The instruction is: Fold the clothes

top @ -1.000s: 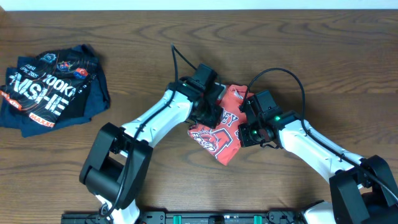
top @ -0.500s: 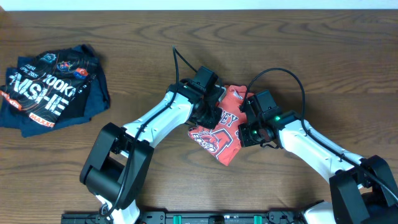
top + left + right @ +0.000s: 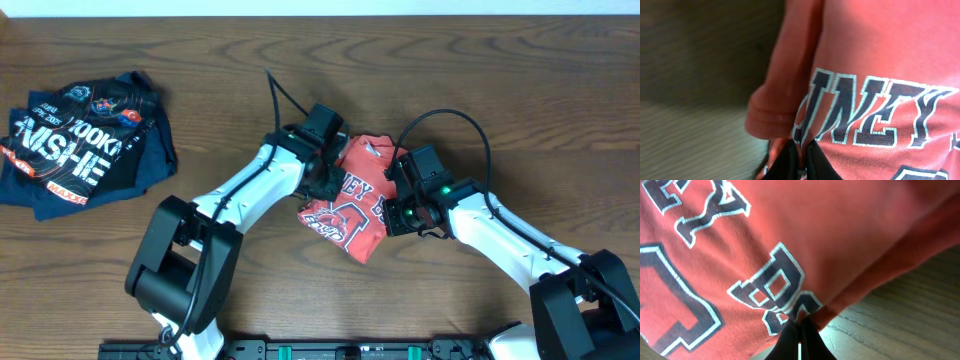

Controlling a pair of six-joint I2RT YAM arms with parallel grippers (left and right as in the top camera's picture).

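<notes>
T-shirt (image 3: pixel 352 205), coral-red with dark, white-edged block lettering, lies bunched on the wooden table (image 3: pixel 520 90) between the two grippers, printed side up. The left gripper (image 3: pixel 327 178) meets the cloth at the edge nearest it, and the right gripper (image 3: pixel 397 207) meets the opposite edge, so the garment spans the gap between them.

In the left wrist view, the left gripper (image 3: pixel 800 156) has its dark fingers drawn narrow, pinching a fold of the T-shirt (image 3: pixel 880 65) just beside a hemmed sleeve edge. The lettering runs away ahead of the fingertips.

In the right wrist view, the right gripper (image 3: pixel 799 330) is likewise pinched tight on the T-shirt (image 3: pixel 815 230) at a folded edge beside a large letter. Bare table (image 3: pixel 900 310) shows to one side of the fingers.

Well apart from the left gripper, out past that arm's outer side, a dark navy shirt (image 3: pixel 85 145) with white and orange lettering lies folded.
</notes>
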